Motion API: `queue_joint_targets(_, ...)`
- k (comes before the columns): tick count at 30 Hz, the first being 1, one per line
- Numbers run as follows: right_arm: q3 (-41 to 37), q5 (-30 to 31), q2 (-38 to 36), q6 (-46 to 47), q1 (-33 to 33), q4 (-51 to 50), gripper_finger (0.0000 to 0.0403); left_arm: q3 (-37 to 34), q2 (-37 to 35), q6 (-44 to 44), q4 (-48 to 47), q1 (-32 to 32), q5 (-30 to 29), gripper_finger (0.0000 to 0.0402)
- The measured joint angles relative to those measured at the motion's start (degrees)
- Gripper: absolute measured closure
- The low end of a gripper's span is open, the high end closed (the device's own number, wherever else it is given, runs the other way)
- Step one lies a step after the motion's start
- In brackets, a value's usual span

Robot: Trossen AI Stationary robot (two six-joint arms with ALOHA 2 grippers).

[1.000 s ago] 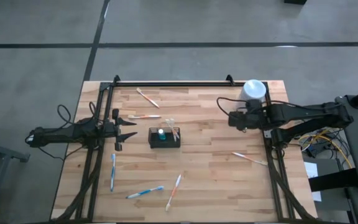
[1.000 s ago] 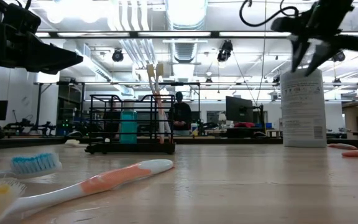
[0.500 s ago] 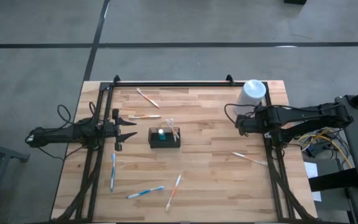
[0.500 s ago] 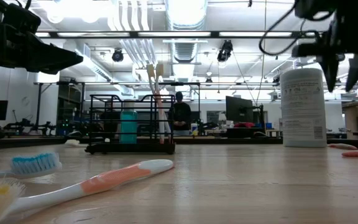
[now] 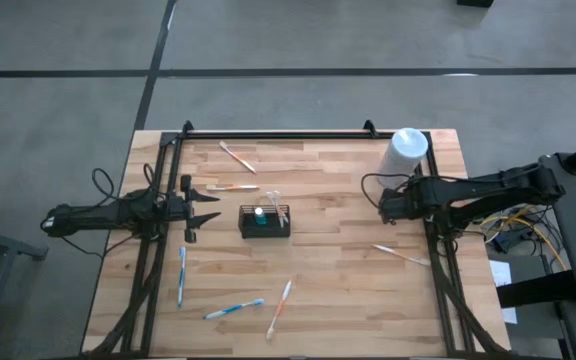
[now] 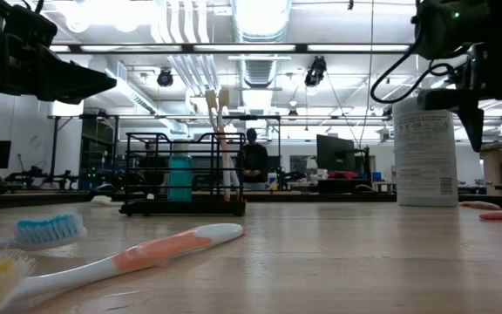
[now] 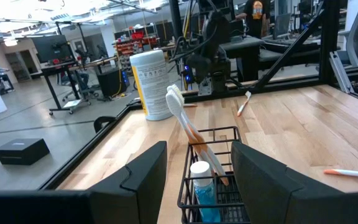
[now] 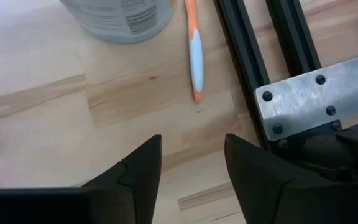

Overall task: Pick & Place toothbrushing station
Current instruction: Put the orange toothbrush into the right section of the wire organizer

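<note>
the small black rectangular wire-mesh basket [image 5: 265, 221] sits mid-bench on pale wood planks [image 5: 338, 290], bare boards around it. left end effector [image 5: 208, 204] hangs part open just beside it; right end effector [image 5: 382, 203], partly spread, hangs near the white cylindrical canister [image 5: 407, 149].

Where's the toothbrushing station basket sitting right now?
In the high view, the toothbrushing station sits near the table's middle, slightly left of centre, just ahead of the open left gripper, with two toothbrushes standing in it.
</note>
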Motion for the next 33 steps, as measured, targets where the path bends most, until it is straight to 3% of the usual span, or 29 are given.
queue_joint_targets(14, 1.0, -2.3, 3.5, 8.4, -3.3, 8.0, 0.0221, 0.0, 0.0, 0.0, 0.0, 0.0, 0.0, 0.0215)
queue_joint_targets(20, 1.1, 2.9, 5.6, 8.0, -5.4, 15.8, 0.023, 0.0, 0.0, 0.0, 0.0, 0.0, 0.0, 0.0216)
queue_joint_targets(22, 1.4, 3.6, 6.6, 3.3, -5.8, 16.3, 0.0231, 0.0, 0.0, 0.0, 0.0, 0.0, 0.0, 0.0215)
queue_joint_targets(28, 3.2, 1.4, 7.8, -22.7, -6.2, 16.2, 0.0232, 0.0, 0.0, 0.0, 0.0, 0.0, 0.0, 0.0216)
queue_joint_targets(33, 3.9, -1.2, 7.9, -23.3, -6.4, 9.1, 0.0232, 0.0, 0.0, 0.0, 0.0, 0.0, 0.0, 0.0215)
